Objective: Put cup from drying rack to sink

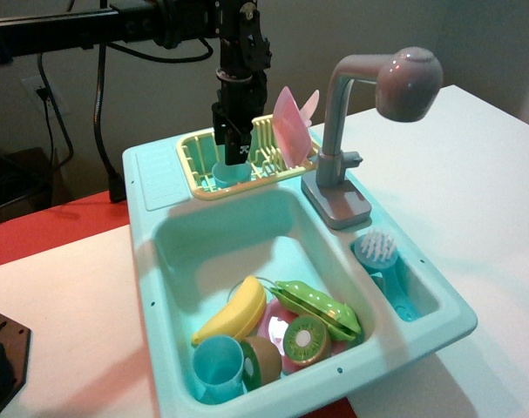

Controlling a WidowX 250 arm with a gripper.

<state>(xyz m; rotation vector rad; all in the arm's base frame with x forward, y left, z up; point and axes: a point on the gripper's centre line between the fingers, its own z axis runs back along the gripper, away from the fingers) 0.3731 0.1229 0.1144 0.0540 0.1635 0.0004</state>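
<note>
The turquoise cup (228,173) stands upright in the left part of the pale-yellow drying rack (194,161), at the back of the mint sink (213,228). My gripper (233,157) hangs straight down from the black arm, with its fingertips at the cup's rim, covering most of its opening. The fingers overlap in this view, so I cannot tell whether they are open or closed on the rim. The cup rests on the rack floor.
A pink plate (288,126) stands in the rack just right of the gripper. The grey faucet (369,96) rises at the right. The basin's front holds a banana (233,312), pea pod (321,306), kiwi halves (304,338) and a lighter blue cup (217,366). A brush (379,251) lies in the side compartment.
</note>
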